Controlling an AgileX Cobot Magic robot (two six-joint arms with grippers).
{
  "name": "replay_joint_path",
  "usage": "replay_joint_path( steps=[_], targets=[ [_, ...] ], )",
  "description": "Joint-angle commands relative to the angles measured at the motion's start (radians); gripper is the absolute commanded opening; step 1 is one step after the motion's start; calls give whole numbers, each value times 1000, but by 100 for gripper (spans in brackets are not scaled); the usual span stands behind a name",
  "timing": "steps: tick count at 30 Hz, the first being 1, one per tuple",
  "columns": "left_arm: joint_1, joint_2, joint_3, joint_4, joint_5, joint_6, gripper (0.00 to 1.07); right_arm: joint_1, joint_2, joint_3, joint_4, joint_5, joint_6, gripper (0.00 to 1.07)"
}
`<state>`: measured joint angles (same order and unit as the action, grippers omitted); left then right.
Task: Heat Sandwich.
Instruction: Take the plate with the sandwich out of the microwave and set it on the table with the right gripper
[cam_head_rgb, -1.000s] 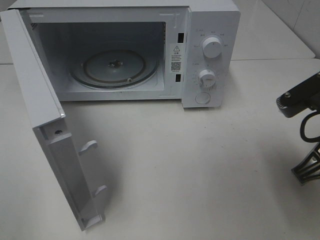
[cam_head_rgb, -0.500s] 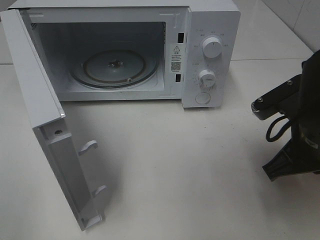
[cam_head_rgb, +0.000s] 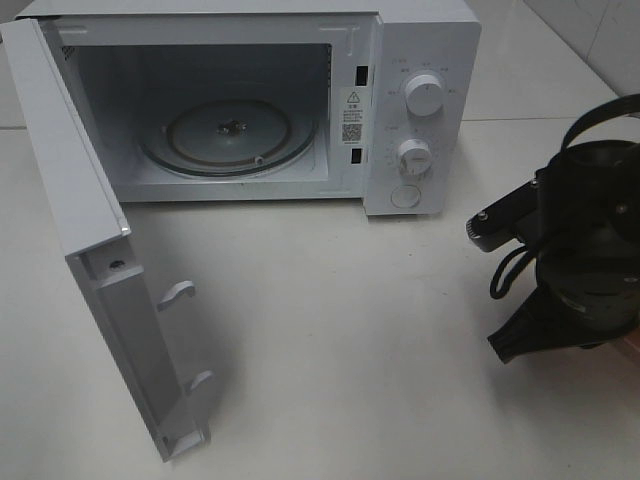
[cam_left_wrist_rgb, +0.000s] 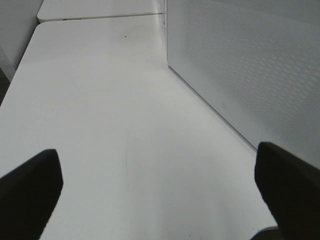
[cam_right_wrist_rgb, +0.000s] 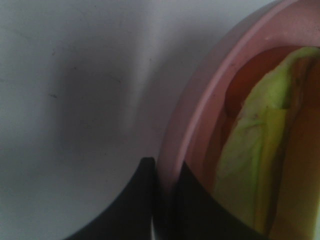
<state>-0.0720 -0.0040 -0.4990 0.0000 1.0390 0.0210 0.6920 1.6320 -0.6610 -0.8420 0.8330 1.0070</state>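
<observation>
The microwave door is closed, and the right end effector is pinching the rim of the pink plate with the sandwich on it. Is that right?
Not quite. The microwave door is swung wide open, as the exterior high view shows, with the glass turntable visible inside. The rest holds: in the right wrist view the right end effector is shut on the pink plate rim, with the sandwich on it.

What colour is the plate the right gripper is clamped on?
Pink; the plate rim shows best in the right wrist view.
</observation>
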Motion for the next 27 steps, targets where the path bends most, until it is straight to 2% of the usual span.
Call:
replay_joint_path(
  steps=[1, 13, 27],
  targets=[
    [2, -23, 3, -6, -1, -5, 101, -34, 25, -4, -43, -4, 21, 4],
    [2, -23, 3, -6, -1, -5, 101, -134, 119, -4, -102, -75, 35, 4],
    [2, -23, 3, -6, -1, -5, 101, -145, 189, -4, -271, -151, 208, 7]
  ],
)
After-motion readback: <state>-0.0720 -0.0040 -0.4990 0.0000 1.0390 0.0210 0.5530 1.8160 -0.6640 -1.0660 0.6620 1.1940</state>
